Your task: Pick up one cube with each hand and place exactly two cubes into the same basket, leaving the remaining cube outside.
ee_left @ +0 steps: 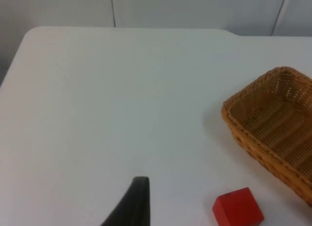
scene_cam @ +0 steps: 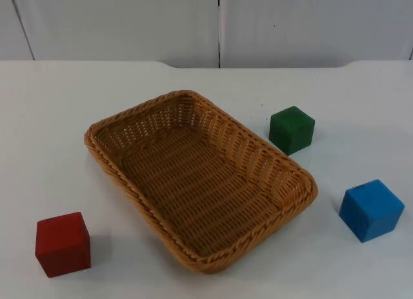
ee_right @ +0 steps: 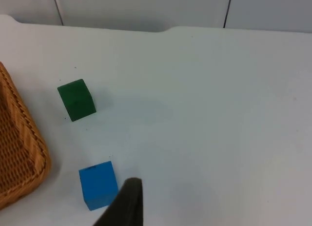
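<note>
While both claws are open, cubes (scene_cam: 62, 243) and basket (scene_cam: 103, 154) bear no writing.

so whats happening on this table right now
Nothing is being handled yet. A wicker basket sits in the middle of the white table with no cubes in it. A red cube lies to its left, a green cube and a blue cube to its right. The left wrist view takes in the red cube, the right wrist view the green and blue ones.
</note>
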Robot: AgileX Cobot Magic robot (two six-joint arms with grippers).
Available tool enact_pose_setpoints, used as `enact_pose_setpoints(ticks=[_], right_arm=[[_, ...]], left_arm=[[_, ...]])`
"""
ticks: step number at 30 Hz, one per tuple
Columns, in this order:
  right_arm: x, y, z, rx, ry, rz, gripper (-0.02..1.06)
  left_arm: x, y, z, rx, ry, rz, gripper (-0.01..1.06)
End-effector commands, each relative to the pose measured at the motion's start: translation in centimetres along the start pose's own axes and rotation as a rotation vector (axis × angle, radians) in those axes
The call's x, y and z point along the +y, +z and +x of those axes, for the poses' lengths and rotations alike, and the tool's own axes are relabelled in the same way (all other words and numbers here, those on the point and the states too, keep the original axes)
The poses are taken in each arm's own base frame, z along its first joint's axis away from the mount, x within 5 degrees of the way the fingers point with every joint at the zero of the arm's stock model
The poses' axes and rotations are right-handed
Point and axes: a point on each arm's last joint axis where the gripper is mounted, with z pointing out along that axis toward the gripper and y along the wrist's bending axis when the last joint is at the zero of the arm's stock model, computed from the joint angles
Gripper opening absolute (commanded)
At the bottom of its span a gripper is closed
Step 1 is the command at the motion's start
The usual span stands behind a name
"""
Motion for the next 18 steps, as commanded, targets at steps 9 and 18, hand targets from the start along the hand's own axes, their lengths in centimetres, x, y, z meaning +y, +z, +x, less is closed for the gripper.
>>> enact_pose_setpoints(ticks=[9,18], right_arm=[[-0.1,2.0,-2.3,0.035,-0.008,0.001,1.05],[-0.1,4.9,-2.8,0.119,-0.015,-0.005,1.05]], left_arm=[[0.1,3.7,-1.8,0.088,-0.069,0.034,1.05],[0.4,6.5,-2.5,0.147,-0.063,0.025,1.05]])
